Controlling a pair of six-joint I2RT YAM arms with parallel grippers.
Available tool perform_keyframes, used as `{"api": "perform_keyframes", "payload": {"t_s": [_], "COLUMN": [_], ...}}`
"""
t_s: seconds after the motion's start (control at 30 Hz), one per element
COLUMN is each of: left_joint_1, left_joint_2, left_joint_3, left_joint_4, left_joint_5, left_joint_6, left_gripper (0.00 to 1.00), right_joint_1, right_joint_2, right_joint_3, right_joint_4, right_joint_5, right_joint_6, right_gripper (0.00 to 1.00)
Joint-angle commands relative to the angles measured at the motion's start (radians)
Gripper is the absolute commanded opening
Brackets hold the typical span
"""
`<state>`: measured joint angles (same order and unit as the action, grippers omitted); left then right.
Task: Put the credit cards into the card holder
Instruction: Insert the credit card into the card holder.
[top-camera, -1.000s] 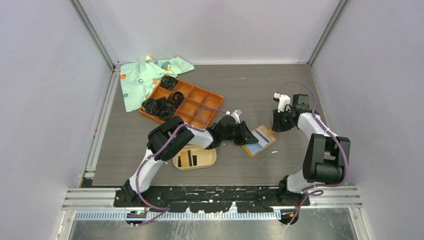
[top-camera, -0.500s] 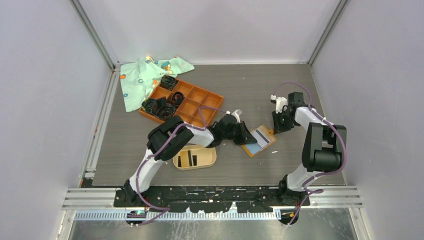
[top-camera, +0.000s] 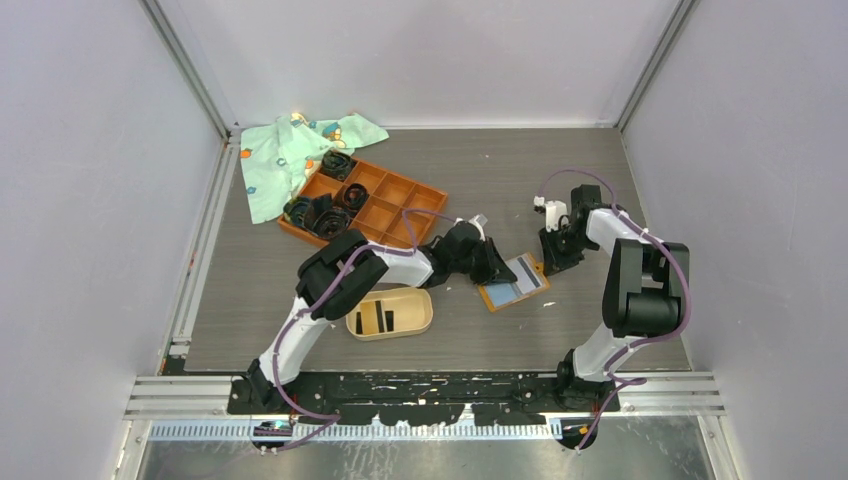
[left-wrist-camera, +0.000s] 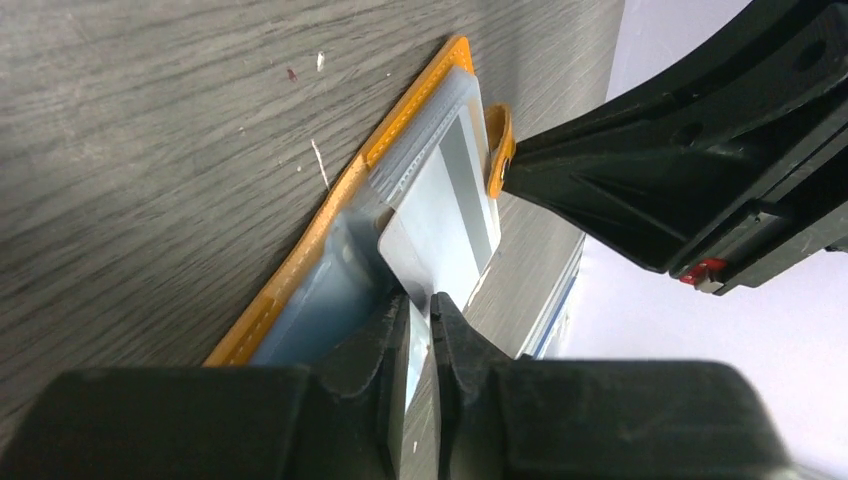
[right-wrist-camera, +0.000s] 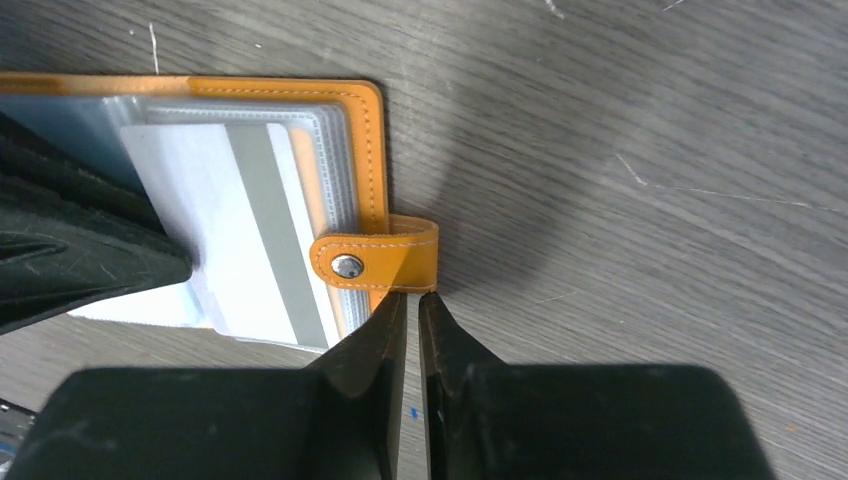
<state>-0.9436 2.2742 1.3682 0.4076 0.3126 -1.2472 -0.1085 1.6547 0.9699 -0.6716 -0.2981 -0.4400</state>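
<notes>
Beige tray (top-camera: 392, 335): sitting on the bench (top-camera: 500, 170) at eight o'clock from the orange wallet (top-camera: 503, 294), holding dark cards (top-camera: 386, 318).
Left end effector (left-wrist-camera: 420, 305): pinching a white credit card (left-wrist-camera: 445, 200) sticking out of the wallet.
Right end effector (right-wrist-camera: 412, 295): clamping narrowly on the wallet's snap tab (right-wrist-camera: 385, 258).

Robot lab cell: plain pale walls (top-camera: 90, 150), aluminium frame rails (top-camera: 188, 85), grey tabletop (top-camera: 480, 165), left arm (top-camera: 335, 280) and right arm (top-camera: 640, 290) bolted on.
</notes>
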Motion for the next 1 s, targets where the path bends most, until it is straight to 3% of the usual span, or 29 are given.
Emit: {"api": "perform_keyframes", "payload": {"t_s": [0.0, 0.2, 0.4, 0.97], "left_joint_1": [0.011, 0.028, 0.037, 0.037], "left_joint_2": [0.006, -0.053, -0.111, -0.160], "left_joint_3": [0.039, 0.013, 0.036, 0.125], "left_joint_4": [-0.035, -0.074, -0.234, -0.463], "left_joint_5": [-0.021, -0.015, -0.017, -0.044], "left_joint_6": [0.023, 0.082, 0.166, 0.287], "left_gripper": [0.17, 0.26, 0.31, 0.31], "right_joint_1": [0.004, -0.052, -0.080, -0.062], "right_joint_2": [-0.031, -0.098, -0.141, -0.063], "right_joint_3": [0.032, 0.036, 0.008, 0.010], "right_joint_4": [-0.045, -0.029, -0.015, -0.020], "right_joint_5": [-0.072, -0.099, -0.148, -0.128], "right_joint_6": [0.011, 0.046, 0.046, 0.057], "right_gripper": [0.16, 0.21, 0.23, 0.22]}}
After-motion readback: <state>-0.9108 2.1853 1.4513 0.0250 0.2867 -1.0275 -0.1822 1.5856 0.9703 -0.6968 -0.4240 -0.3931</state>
